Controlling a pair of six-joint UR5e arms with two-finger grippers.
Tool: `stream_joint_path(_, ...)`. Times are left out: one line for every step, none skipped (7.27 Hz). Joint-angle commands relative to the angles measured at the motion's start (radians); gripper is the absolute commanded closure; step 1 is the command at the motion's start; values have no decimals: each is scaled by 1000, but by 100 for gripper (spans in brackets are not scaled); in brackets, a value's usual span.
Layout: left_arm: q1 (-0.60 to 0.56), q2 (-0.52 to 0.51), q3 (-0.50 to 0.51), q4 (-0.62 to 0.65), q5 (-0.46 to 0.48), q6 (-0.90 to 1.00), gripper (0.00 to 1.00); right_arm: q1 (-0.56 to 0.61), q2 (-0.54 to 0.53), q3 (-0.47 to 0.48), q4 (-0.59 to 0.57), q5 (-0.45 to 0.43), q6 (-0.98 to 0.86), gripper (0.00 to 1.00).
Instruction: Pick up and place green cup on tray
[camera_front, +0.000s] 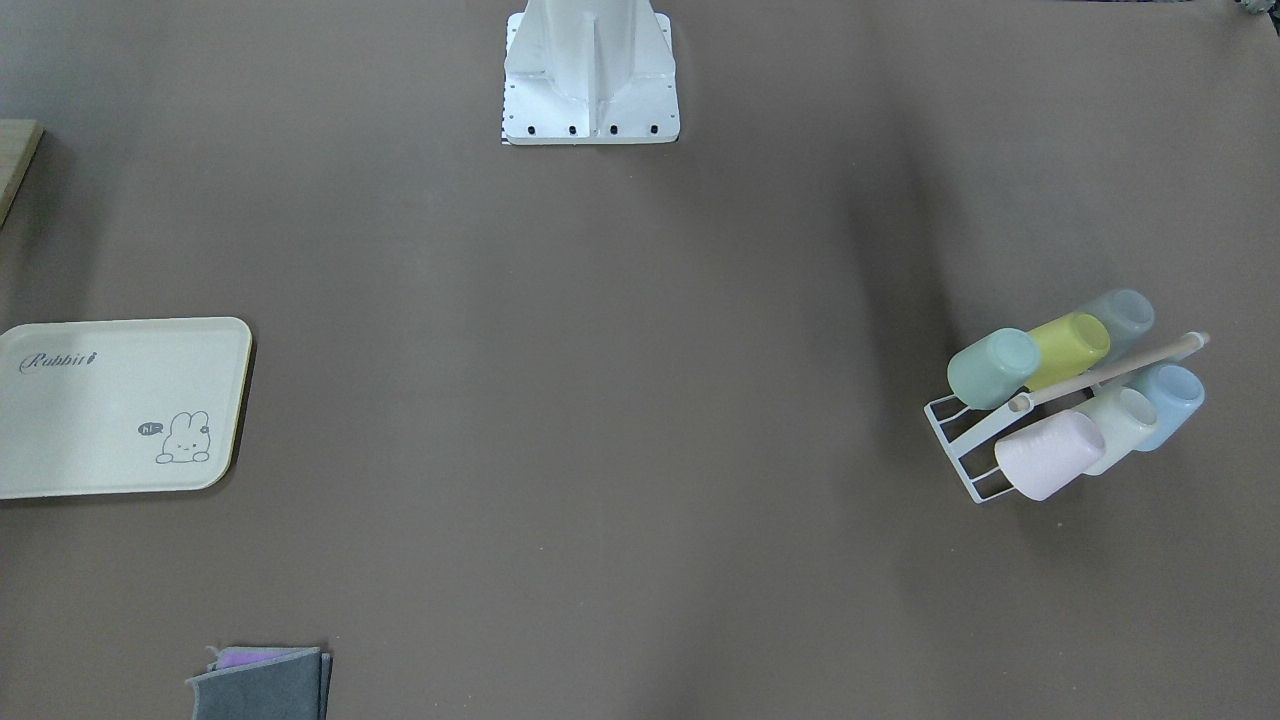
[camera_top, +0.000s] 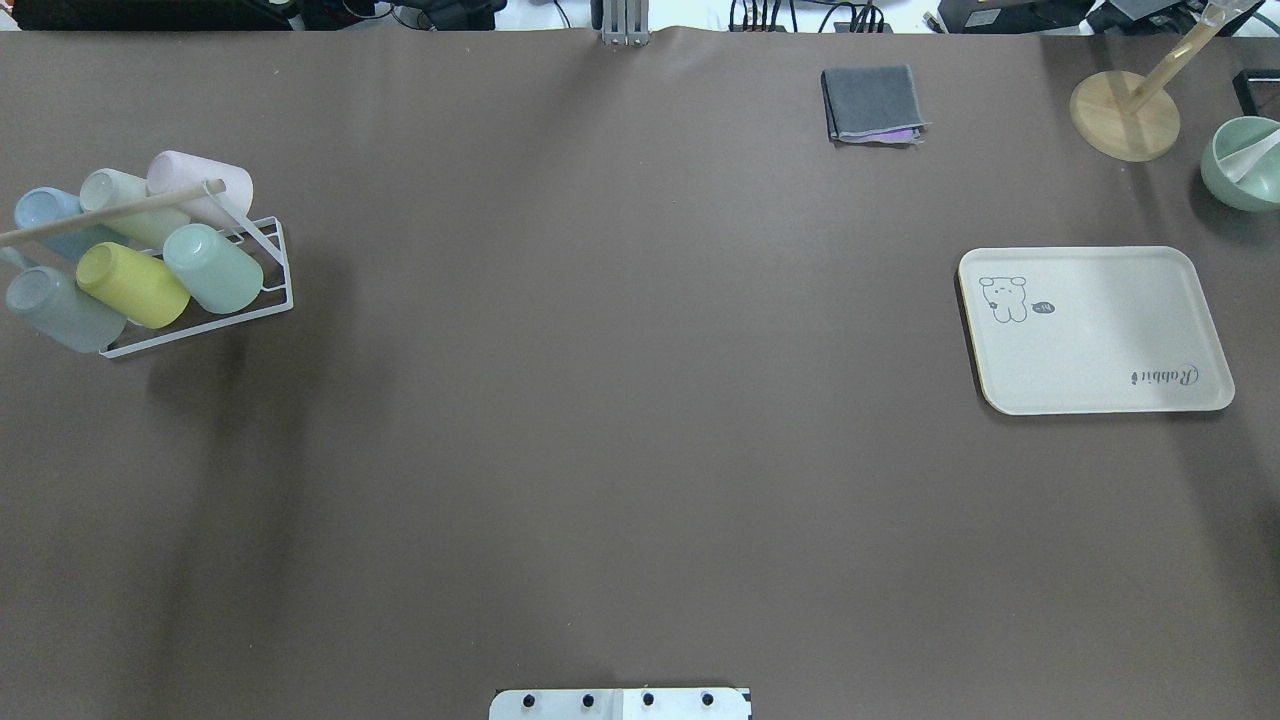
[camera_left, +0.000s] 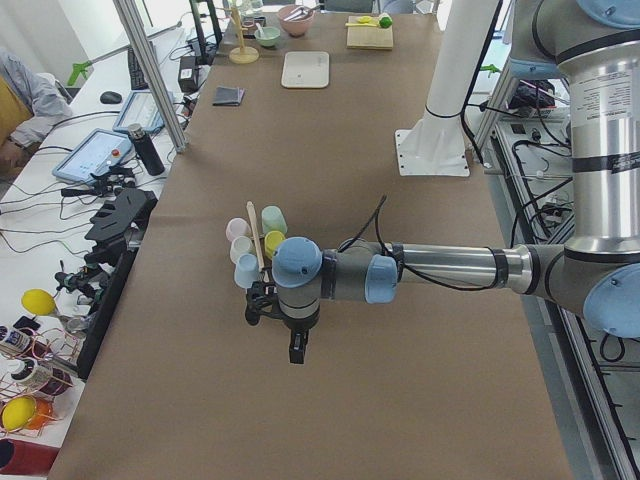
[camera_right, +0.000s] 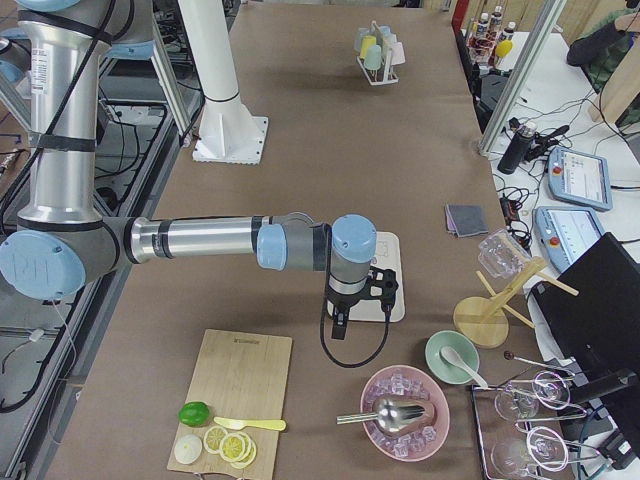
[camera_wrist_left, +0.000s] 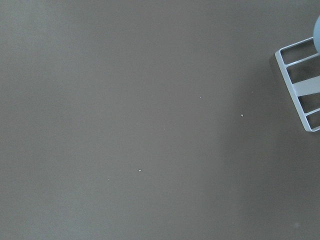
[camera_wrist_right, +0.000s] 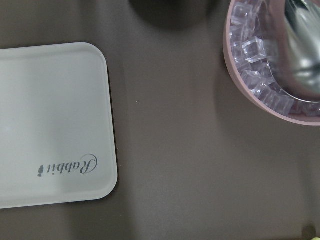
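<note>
Nothing done: green cup (camera_top: 213, 268) racked at the bench's (camera_top: 640, 400) left end, tray (camera_top: 1095, 340) empty near the right. Left fingers (camera_left: 297, 352), right fingers (camera_right: 338, 324): I cannot tell their opening.

Brown table (camera_top: 640, 420), overhead view: cup rack (camera_wrist_left: 306, 88) at 9-10 o'clock, tray (camera_top: 1100, 345) at 3, grey cloth (camera_top: 872, 100) at 1, wooden stand (camera_top: 1112, 128) & green bowl (camera_top: 1232, 178) approx 2, robot base plate (camera_top: 620, 704) at 6.
</note>
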Motion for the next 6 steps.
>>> stream_joint_path(-2,0,-6,6,3,-2,2,5,-3,5,2,1,-1,0)
stream_joint_path(-3,7,-18,6,3,-2,2,5,-3,3,2,1,-1,0)
stream_joint_path(-2,9,-15,6,3,-1,2,5,-3,3,2,1,0,0)
stream_joint_path(-2,7,-16,10,13,-2,2,7,3,2,5,1,0,0)
stream_joint_path(0,-3,-24,38,20,-2,2,7,2,6,6,3,2,0)
stream_joint_path(0,-8,-24,38,18,-1,2,7,5,8,6,7,2,0)
